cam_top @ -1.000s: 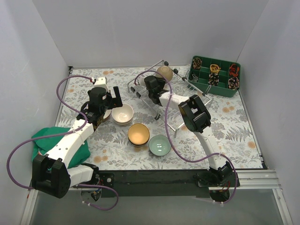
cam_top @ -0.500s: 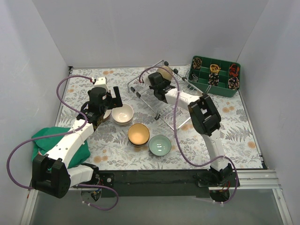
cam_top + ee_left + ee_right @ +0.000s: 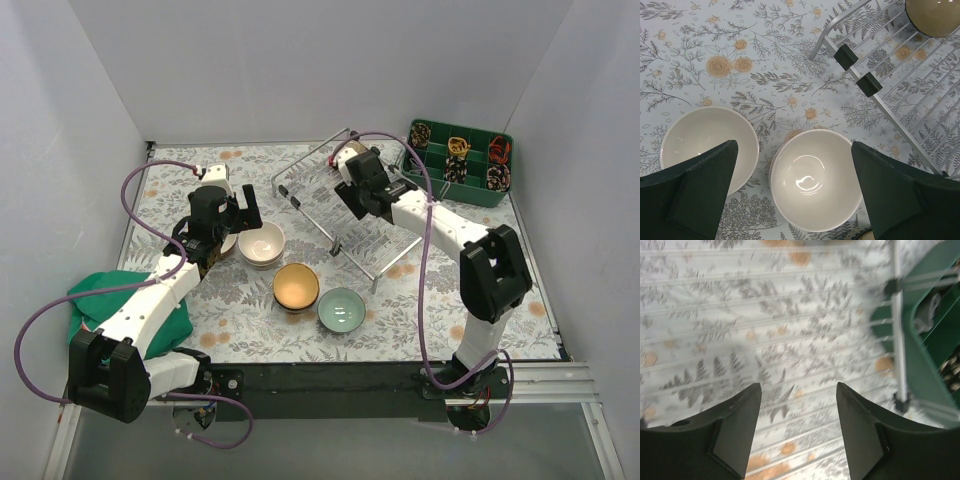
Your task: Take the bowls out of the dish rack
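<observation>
Nearest the arm bases: pale green bowl (image 3: 341,310) and amber-lined bowl (image 3: 296,286), both out on the tabletop (image 3: 480,270), close together.

Next back: two cream bowls side by side, left one (image 3: 710,142) and right one (image 3: 815,185). Left gripper (image 3: 794,150) hovers above them, jaws wide, holding nothing.

Middle: dish rack (image 3: 345,215), wire grid mostly bare. Right gripper (image 3: 798,387) over its wires, jaws wide, nothing between them; wrist view blurred.

Far corner of rack: one tan bowl (image 3: 935,15) left inside. Cannot tell if it sits mouth up.

Far right: green compartmented tray (image 3: 458,190), just beside the rack.

Judgement on the step in hand: right arm drawing back from that tan bowl.
- Keep jaws wide and straddle the bowl's wall at the rim, one finger inside and one outside.
- Close firmly; glazed surface likely slippery.
- Lift straight up past the raised rim before swinging away.
- Keep off the tray.

No brand, label or writing readable anywhere.
</observation>
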### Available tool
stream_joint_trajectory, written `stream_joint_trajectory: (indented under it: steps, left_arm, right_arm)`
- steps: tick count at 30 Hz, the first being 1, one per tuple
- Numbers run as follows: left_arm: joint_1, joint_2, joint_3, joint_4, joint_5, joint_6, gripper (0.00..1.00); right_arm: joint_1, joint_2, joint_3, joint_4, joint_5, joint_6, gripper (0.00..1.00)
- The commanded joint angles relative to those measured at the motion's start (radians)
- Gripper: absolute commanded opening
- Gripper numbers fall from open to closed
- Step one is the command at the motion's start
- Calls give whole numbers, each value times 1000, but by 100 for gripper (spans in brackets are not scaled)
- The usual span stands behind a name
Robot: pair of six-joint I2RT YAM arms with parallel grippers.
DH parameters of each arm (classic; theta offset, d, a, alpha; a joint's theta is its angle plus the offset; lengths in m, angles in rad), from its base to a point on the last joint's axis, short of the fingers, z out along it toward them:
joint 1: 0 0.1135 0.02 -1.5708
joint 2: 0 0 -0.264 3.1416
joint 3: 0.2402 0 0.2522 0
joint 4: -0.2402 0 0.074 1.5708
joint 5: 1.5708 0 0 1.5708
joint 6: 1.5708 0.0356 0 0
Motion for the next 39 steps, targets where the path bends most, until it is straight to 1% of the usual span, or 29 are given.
stream_joint_trajectory:
  steps: [1, 5, 9, 14, 16, 25, 26, 28, 31, 36, 39]
  left_arm:
    - [7, -13, -1, -3, 20, 12, 98]
    - [7, -12, -1, -3, 18, 12, 98]
    - [7, -9, -1, -3, 24, 12, 98]
    - [7, -4, -1, -4, 26, 12, 98]
    - [7, -4, -1, -3, 26, 12, 98]
    - [7, 7, -1, -3, 32, 14, 98]
    - [7, 5, -3, -1, 34, 12, 98]
    - [7, 7, -3, -4, 35, 14, 98]
    - [7, 8, 0, -3, 40, 12, 98]
    - [7, 4, -1, -4, 38, 14, 98]
    - [7, 1, 0, -3, 46, 12, 98]
  right_arm:
    - [-5, -122, -114, -89, -118, 201, 71]
    - [-5, -249, -280, -94, -177, 279, 71]
    - [-7, -346, -393, -106, -198, 354, 72]
    - [-13, -452, -501, -138, -203, 392, 72]
    - [-28, -469, -544, -147, -204, 399, 72]
    - [-61, -564, -641, -288, -236, 454, 73]
    - [-62, -576, -636, -305, -240, 493, 75]
    - [-64, -591, -635, -334, -292, 503, 75]
    - [-68, -608, -642, -359, -286, 531, 76]
    - [-70, -651, -610, -365, -280, 529, 76]
    - [-70, -662, -554, -362, -243, 477, 76]
